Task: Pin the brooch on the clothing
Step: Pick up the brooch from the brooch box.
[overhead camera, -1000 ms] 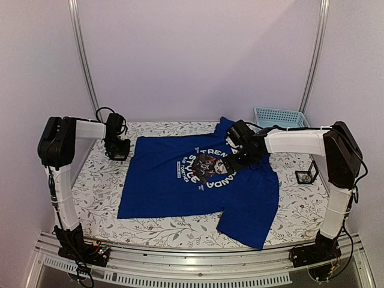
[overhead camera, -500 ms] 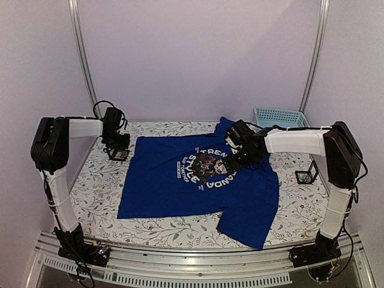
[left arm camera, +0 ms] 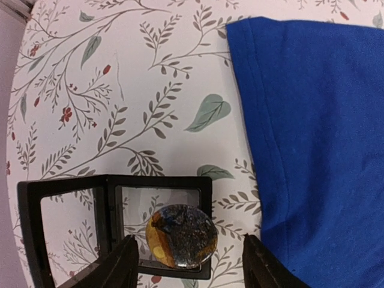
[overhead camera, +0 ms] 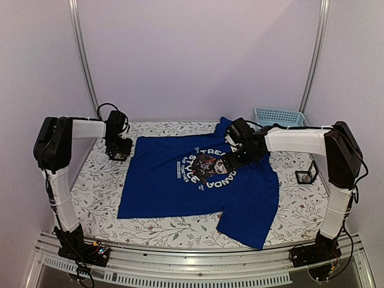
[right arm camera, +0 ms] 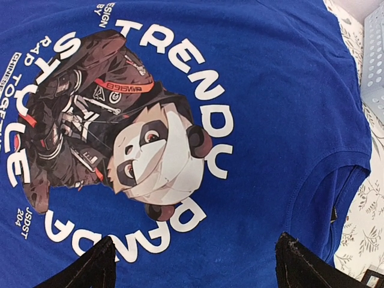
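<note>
The left claw is held spread, fingers either side of the brooch in its open black case; it has been shifted slightly toward the T-shirt since a moment ago; the right claw, spread wide, is kept over the panda print; the T-shirt lies flat on the table, just beside the case.

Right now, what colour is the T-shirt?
Royal blue T-shirt, with a white-lettered panda print; clearest in the right wrist view.

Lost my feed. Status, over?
Left end effector open, straddling brooch in its case, no grip. Right end effector open over shirt. Nothing blocking.
</note>
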Action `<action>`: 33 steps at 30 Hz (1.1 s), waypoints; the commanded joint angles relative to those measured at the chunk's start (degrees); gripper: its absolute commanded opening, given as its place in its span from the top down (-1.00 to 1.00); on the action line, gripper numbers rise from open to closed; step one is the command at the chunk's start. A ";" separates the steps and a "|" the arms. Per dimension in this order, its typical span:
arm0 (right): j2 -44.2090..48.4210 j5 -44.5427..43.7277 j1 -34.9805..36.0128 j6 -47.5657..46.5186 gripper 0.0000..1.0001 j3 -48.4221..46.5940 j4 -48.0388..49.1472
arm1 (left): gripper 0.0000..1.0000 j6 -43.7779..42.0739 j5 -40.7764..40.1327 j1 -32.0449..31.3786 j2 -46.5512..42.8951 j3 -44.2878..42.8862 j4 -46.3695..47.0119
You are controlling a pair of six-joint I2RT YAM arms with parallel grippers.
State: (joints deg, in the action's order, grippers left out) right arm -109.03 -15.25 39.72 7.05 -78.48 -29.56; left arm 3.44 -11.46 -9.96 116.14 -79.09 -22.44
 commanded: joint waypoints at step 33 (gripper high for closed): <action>0.58 -0.15 -0.26 -0.15 -0.81 0.34 -0.23 | 0.23 1.55 4.69 2.84 4.51 -1.68 -0.03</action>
State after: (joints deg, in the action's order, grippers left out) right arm -109.03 -14.90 39.72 7.01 -78.35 -29.54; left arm 4.75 -7.86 -7.42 121.43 -81.58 -22.50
